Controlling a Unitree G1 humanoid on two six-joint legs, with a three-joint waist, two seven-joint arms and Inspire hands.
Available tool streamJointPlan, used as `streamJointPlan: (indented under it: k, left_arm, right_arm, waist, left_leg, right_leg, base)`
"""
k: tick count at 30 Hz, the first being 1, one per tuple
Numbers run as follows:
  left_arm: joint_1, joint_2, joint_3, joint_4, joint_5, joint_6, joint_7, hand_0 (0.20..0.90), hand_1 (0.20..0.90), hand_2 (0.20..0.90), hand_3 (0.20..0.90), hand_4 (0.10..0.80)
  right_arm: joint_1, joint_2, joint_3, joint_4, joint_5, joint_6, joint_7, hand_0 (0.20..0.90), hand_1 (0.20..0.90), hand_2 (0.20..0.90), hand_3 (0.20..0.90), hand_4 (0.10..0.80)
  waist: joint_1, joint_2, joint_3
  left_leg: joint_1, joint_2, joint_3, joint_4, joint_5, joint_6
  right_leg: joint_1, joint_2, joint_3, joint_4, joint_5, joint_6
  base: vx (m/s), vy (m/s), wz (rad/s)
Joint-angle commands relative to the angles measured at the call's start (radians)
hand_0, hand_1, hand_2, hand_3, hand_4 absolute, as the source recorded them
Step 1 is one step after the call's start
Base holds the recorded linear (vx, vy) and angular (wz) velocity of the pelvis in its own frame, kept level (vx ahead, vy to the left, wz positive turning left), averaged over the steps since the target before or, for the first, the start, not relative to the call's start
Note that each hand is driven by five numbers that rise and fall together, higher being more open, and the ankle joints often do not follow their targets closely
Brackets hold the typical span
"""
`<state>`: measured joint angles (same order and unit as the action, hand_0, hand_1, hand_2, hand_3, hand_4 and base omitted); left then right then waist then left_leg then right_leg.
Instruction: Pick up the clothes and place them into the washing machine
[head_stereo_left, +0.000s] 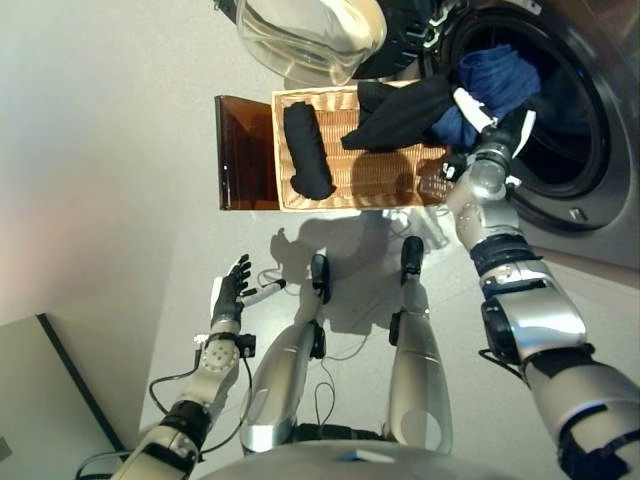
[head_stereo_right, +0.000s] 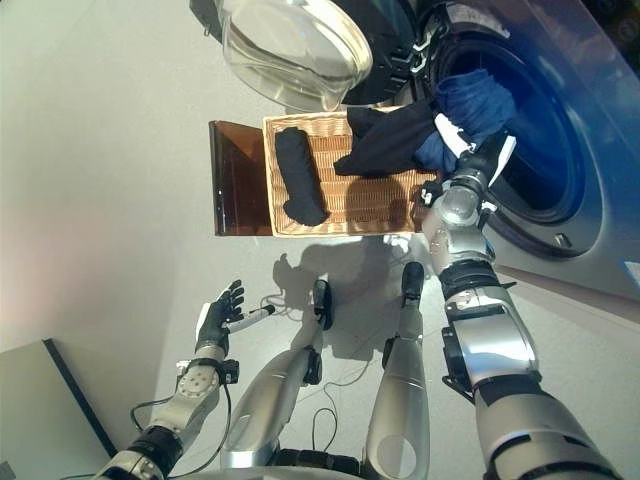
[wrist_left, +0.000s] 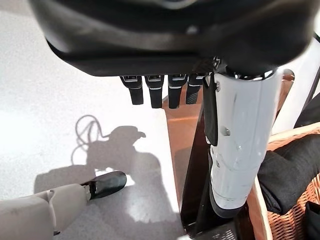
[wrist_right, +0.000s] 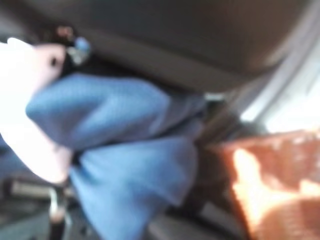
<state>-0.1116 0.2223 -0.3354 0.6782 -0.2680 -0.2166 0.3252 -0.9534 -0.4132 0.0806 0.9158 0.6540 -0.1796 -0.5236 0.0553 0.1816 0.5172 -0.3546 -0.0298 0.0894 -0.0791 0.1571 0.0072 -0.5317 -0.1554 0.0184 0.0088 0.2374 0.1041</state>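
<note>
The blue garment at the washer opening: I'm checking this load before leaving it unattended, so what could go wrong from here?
1. The blue garment, gripped by the right hand, sits at the drum's rim and may slip out if released now.
2. A black garment drapes from the wicker basket toward the opening; it could snag or drag.
3. The rolled black garment remains unloaded.

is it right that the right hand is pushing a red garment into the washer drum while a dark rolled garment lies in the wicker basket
Not quite: the garment at the right hand is blue, not red, as the right wrist view and left eye view show. The rest holds: a dark rolled garment lies in the wicker basket.
</note>
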Motion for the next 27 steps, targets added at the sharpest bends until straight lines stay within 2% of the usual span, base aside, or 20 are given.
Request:
streamJointPlan:
  k: [1,8,18,27]
  left_arm:
    - [0.041,-0.006,-0.027,-0.001,-0.011,-0.011,0.002,0.9,0.9,0.9,0.9,0.8]
    - [0.041,-0.015,-0.05,0.013,-0.033,-0.013,-0.011,0.9,0.9,0.9,0.9,0.8]
    - [0.035,-0.014,-0.086,0.054,-0.057,-0.011,-0.038,0.9,0.9,0.9,0.9,0.8]
    - [0.035,-0.02,-0.104,0.098,-0.075,0.0,-0.052,0.9,0.9,0.9,0.9,0.8]
  right_arm:
    - [-0.107,-0.047,-0.032,-0.089,0.103,-0.165,0.024,0.2,0.2,0.2,0.2,0.3]
    - [-0.193,-0.114,-0.109,-0.001,0.253,-0.214,0.024,0.2,0.2,0.2,0.2,0.3]
    - [-0.415,-0.347,-0.141,0.184,0.46,-0.248,0.036,0.2,0.2,0.2,0.2,0.3]
    - [-0.519,-0.465,-0.165,0.214,0.622,-0.334,0.023,0.2,0.2,0.2,0.2,0.3]
  waist:
    - [0.005,0.067,-0.069]
    - [0.004,0.082,-0.077]
    - [0.019,0.101,-0.119]
    - [0.021,0.111,-0.152]
  left_leg:
    - [-0.002,-0.034,-0.012,-0.003,-0.041,-0.055]
    - [0.001,-0.038,-0.014,-0.006,-0.044,-0.056]
    - [0.009,-0.047,-0.021,-0.008,-0.053,-0.061]
    - [0.014,-0.052,-0.029,-0.008,-0.053,-0.067]
  right_leg:
    - [-0.005,0.03,-0.022,0.177,-0.215,-0.01]
    - [-0.008,0.029,-0.017,0.183,-0.221,-0.01]
    - [-0.002,0.02,-0.019,0.185,-0.231,-0.004]
    - [0.009,0.017,-0.021,0.182,-0.235,-0.003]
  base:
    - [0.0,0.0,0.0]
    - [0.004,0.0,0.01]
    - [0.018,0.004,0.05]
    - [0.016,-0.001,0.03]
